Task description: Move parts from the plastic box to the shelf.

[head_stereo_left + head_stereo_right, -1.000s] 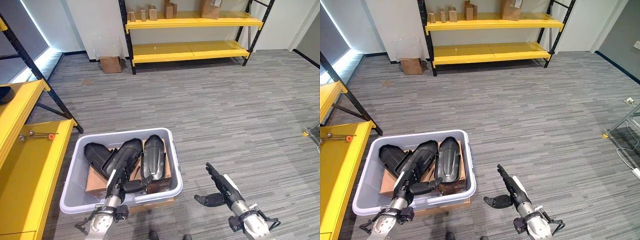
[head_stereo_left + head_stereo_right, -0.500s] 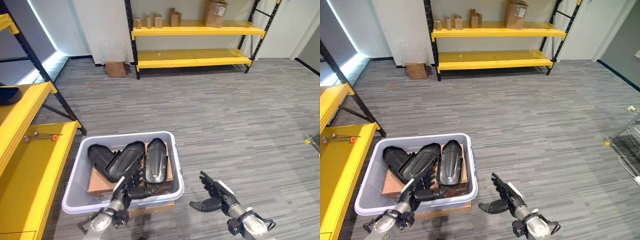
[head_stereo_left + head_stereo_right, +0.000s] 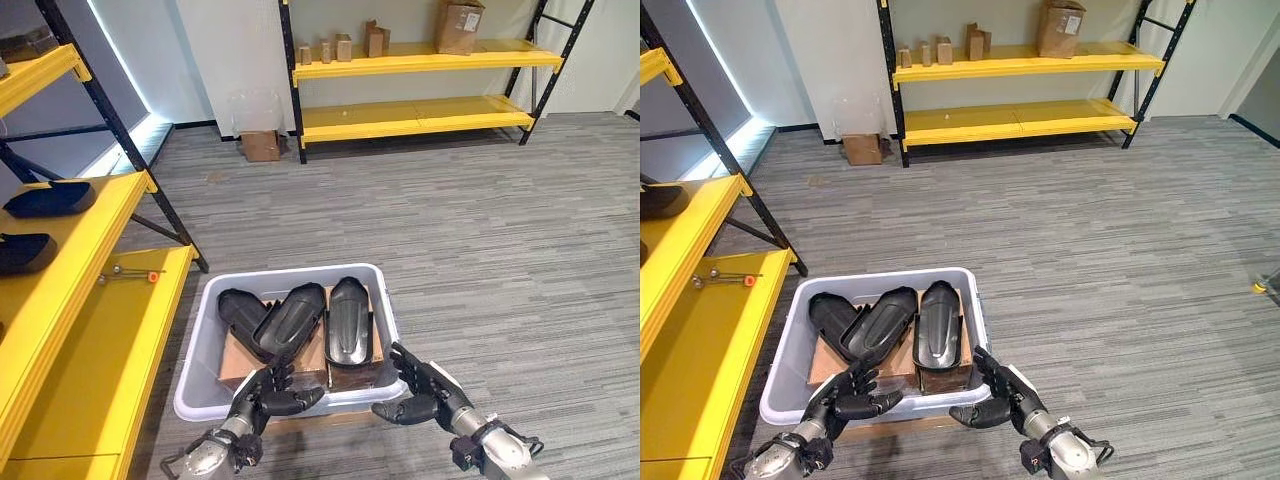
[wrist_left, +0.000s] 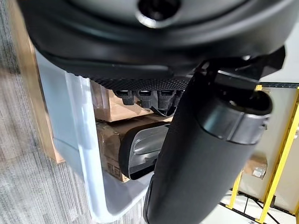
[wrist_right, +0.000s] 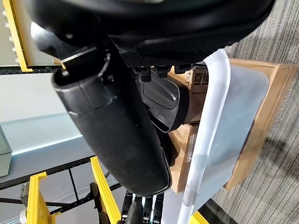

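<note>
Standing shelves: 2 yellow racks, the far shelf (image 3: 420, 62) at the back wall and the near shelf (image 3: 90, 330) at the robot's left.
Far shelf load: 1 big cardboard box (image 3: 462, 25) and several small brown packages (image 3: 340, 46) on its upper level; I cannot count them surely.
Near shelf load: 2 dark parts (image 3: 48, 198) on the middle level, and 1 small tool with orange tip (image 3: 130, 275) on the lower level.
Plastic box: 1 pale grey plastic box (image 3: 205, 345) on the carpet, resting on a flat cardboard piece (image 3: 895, 428).
Parts in box: 3 black curved parts (image 3: 348, 320) lie side by side on brown cartons (image 3: 240, 360) inside the box.
Floor: 1 more small carton (image 3: 262, 146) beside the far shelf.
Left hand: the left hand (image 3: 852, 398) is over the near rim of the box, fingers spread and relaxed, holding nothing.
Right hand: the right hand (image 3: 1002, 392) is at the near right corner of the box, fingers straight and apart, thumb out to the side, holding nothing.
</note>
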`<state>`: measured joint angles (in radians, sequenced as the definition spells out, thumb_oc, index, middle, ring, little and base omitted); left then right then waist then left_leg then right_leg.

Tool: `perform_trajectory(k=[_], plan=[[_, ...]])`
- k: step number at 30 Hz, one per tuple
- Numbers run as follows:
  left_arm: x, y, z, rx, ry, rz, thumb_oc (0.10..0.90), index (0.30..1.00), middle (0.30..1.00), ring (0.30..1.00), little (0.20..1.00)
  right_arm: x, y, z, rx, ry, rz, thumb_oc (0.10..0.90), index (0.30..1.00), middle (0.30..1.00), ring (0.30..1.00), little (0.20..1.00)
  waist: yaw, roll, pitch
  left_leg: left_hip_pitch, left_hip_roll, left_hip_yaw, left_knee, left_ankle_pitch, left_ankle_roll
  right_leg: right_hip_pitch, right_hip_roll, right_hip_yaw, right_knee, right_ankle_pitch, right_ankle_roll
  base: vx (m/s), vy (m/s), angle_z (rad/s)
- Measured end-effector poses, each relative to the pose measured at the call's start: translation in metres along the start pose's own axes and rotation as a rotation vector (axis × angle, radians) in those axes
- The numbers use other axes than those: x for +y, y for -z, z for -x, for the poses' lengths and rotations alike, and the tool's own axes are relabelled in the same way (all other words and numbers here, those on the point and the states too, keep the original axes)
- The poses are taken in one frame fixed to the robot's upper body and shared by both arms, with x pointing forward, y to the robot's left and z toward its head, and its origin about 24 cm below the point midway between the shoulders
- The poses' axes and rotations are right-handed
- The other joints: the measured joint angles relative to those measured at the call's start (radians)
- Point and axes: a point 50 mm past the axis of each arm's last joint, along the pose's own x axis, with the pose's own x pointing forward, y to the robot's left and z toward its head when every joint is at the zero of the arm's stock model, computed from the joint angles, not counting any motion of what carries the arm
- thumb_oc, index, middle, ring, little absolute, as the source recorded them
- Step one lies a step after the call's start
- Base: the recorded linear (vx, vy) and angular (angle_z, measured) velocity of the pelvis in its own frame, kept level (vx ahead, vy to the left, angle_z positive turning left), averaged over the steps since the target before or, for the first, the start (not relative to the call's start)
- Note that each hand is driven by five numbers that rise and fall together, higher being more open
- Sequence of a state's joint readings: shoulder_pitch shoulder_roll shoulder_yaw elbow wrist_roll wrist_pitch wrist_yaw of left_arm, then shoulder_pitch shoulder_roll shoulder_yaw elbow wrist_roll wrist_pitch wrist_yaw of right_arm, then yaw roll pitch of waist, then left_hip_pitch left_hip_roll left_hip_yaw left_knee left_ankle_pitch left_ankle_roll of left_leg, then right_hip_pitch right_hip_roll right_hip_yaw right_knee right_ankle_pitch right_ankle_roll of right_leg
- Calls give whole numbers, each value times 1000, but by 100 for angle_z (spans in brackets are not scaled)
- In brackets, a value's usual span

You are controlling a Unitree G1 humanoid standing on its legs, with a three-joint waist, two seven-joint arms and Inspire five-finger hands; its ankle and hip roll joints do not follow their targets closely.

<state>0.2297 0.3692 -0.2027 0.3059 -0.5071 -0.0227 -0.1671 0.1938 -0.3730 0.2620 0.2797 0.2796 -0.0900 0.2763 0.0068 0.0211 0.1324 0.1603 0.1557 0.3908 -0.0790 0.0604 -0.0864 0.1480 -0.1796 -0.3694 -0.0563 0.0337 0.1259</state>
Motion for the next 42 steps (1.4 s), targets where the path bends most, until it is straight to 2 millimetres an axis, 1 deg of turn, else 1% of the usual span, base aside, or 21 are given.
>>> perform_trajectory(k=[5, 9, 17, 35, 36, 42], plan=[[0, 0, 0, 1, 1, 0, 900, 1000, 1000, 1000, 1000, -2, 2, 2, 10, 6, 7, 900, 1000, 1000, 1000, 1000, -3, 7, -1, 0, 0, 2, 0, 1, -1, -2, 0, -1, -1, 10, -9, -5, 2, -1], [0, 1, 1, 3, -1, 1, 900, 1000, 1000, 1000, 1000, -5, 1, 3, 13, 28, 15, 900, 1000, 1000, 1000, 1000, -2, 11, -2, -2, -3, 2, 1, 0, 0, 2, 1, -3, -12, 21, -2, -18, 4, 0], [0, 1, 1, 3, -1, 2, 900, 1000, 1000, 1000, 1000, -7, 1, 4, 15, 31, 23, 900, 1000, 1000, 1000, 1000, -1, 11, -2, -2, -4, -2, 1, 0, 0, 12, 1, -9, -19, 23, -2, 1, 2, 1], [0, 1, 1, 2, -4, 2, 900, 1000, 1000, 1000, 1000, -7, 1, 4, 15, 31, 26, 900, 1000, 1000, 1000, 1000, 1, 6, 1, -4, -5, -9, 0, -1, 1, 20, 1, -24, -28, 27, 0, 0, 0, 0], [0, 1, 0, 1, -6, 2, 900, 1000, 1000, 1000, 1000, -8, 0, 3, 11, 30, 28, 900, 1000, 1000, 1000, 1000, 24, -7, 9, -4, -5, -11, 0, -2, 0, 25, 1, -26, -29, 27, 0, 0, 0, 0], [0, 1, 0, 1, -5, 2, 900, 1000, 1000, 1000, 1000, -7, 0, 3, 12, 30, 27, 900, 1000, 1000, 1000, 1000, 23, -6, 9, -4, -5, -11, 0, -1, 0, 20, 1, -25, -29, 27, 0, 0, 0, 0]])
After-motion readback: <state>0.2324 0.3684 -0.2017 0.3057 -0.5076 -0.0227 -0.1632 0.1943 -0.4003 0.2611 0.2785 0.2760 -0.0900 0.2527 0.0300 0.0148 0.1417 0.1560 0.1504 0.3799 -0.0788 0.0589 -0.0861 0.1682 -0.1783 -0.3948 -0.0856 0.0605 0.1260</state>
